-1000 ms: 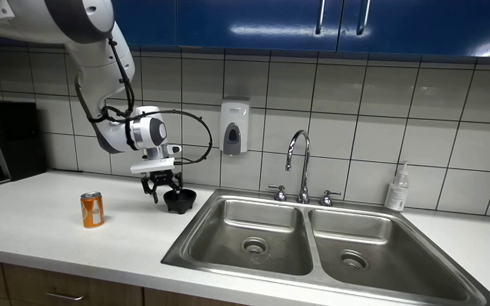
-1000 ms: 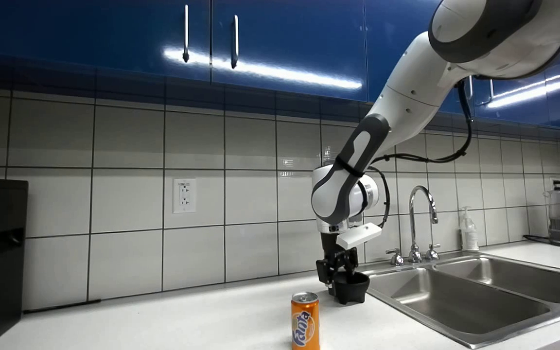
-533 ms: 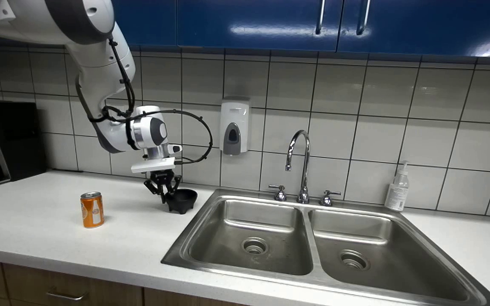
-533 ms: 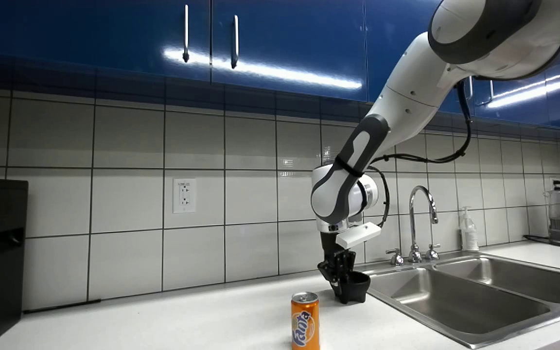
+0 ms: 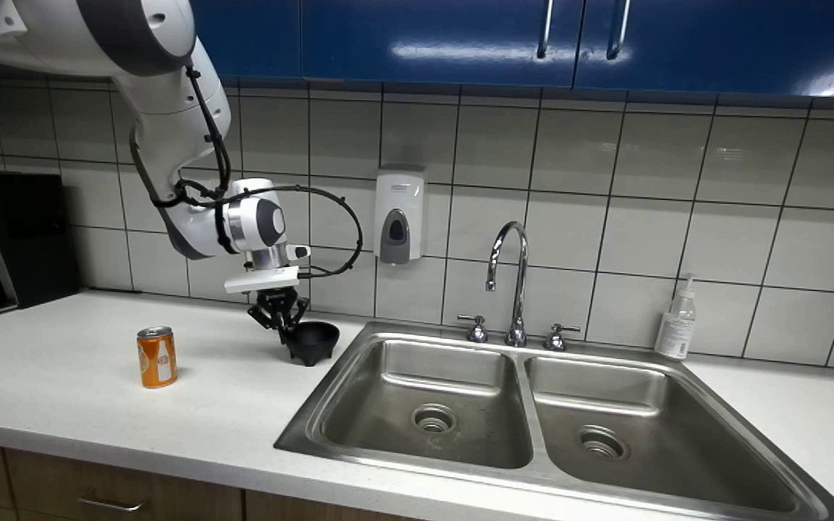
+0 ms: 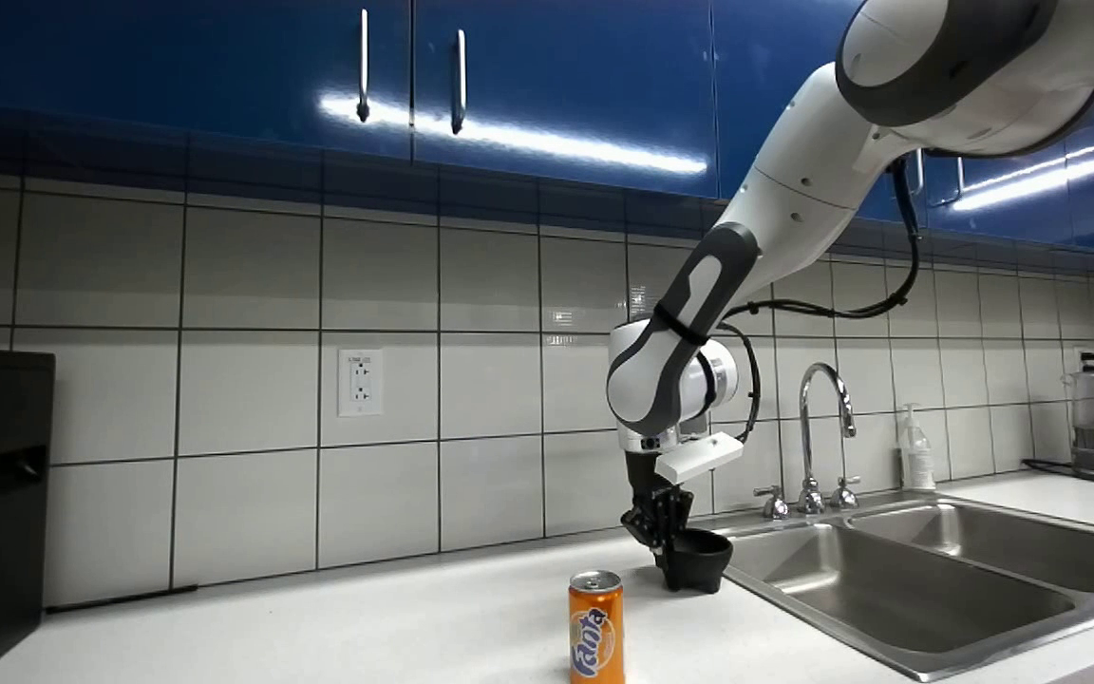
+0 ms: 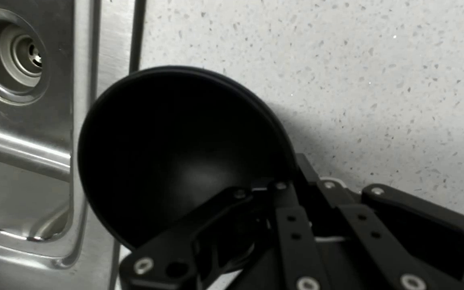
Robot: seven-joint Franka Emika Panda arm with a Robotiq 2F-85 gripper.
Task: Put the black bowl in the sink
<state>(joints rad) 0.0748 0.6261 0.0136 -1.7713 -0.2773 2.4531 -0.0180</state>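
Pincer: we see it pointing down, drawn together around the wall of the black bowl, one finger inside and one outside, on the side away from the sink.
Bowl's place: we find it mouth up and about upright, toward the back edge of the bench, just beside the sink's rim and outside it; whether its feet touch down we cannot tell.
Wrist view: we look into the bowl's dark inside, its lip overlapping the sink's flange from this angle, with a drain beyond.
Sink: we count two basins between the bench's front and back edges, the left basin nearer the bowl, and a chrome faucet behind them.
Orange can: we have it upright, well apart from the bowl and nearer the front edge.
Back edge: we see a soap bottle at the sink's far back corner and a coffee maker toward the opposite end.
Tiled wall: we note a dispenser between bowl and faucet, blue cabinets above.
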